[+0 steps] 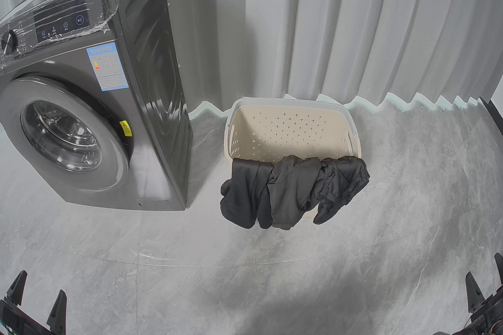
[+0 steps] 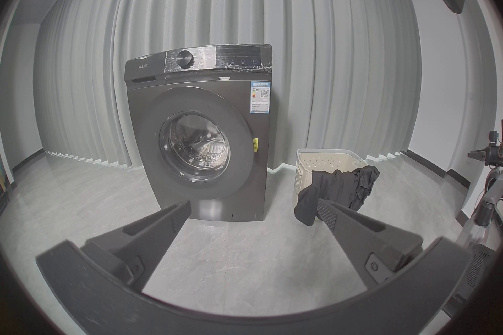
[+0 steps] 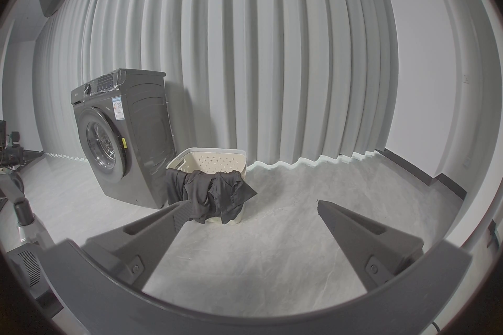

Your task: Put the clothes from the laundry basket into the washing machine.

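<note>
Left gripper (image 2: pixel 251 205): low at the robot's near left, tips pointing forward, jaws spread wide apart.
Right gripper (image 3: pixel 251 205): low at the near right, tips pointing forward, jaws likewise spread wide.

Blue label (image 1: pixel 107 66) on the washing machine (image 1: pixel 144 108) is illegible.

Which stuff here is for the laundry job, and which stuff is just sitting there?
For the job:
- dark clothes, draped over the basket's near rim
- laundry basket
- washing machine, door shut
- left end effector and right end effector, both open and empty

Just there:
- curtain
- floor
</note>
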`<state>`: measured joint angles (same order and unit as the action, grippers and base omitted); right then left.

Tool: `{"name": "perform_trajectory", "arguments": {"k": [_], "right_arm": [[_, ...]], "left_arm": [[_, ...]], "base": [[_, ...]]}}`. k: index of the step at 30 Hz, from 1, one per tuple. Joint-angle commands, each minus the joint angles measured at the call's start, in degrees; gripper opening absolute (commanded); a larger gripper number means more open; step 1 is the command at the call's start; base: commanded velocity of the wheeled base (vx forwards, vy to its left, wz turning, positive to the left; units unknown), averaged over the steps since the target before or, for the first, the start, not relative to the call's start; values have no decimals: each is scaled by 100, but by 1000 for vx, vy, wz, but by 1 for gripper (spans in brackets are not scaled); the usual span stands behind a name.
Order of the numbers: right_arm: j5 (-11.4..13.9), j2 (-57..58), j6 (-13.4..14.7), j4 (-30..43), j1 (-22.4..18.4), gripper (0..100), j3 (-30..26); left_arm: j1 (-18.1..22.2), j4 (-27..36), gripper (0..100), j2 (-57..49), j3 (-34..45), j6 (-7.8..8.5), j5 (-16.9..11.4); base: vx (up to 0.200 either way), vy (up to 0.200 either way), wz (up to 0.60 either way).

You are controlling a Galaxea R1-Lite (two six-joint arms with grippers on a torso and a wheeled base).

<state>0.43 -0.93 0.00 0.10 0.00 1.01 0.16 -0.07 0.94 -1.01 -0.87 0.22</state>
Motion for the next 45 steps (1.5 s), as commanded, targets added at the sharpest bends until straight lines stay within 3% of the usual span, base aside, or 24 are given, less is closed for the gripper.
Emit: {"name": "perform_trajectory", "arguments": {"k": [1, 10, 19, 31, 45], "right_arm": [[1, 93, 0, -1, 0, 100, -101], [1, 93, 0, -1, 0, 100, -101], [1, 93, 0, -1, 0, 100, -101], [1, 93, 0, -1, 0, 100, -101], [1, 93, 0, -1, 0, 100, -101]], "left_arm": [[2, -1, 100, -94, 92, -1, 4], [2, -1, 100, -94, 92, -1, -4], [2, -1, 100, -94, 92, -1, -4], [2, -1, 100, -94, 92, -10, -13], [2, -1, 100, -94, 92, -19, -4]], "base": [[0, 0, 0], [0, 0, 0], [0, -200, 0], [0, 0, 0], [200, 0, 0]]}}
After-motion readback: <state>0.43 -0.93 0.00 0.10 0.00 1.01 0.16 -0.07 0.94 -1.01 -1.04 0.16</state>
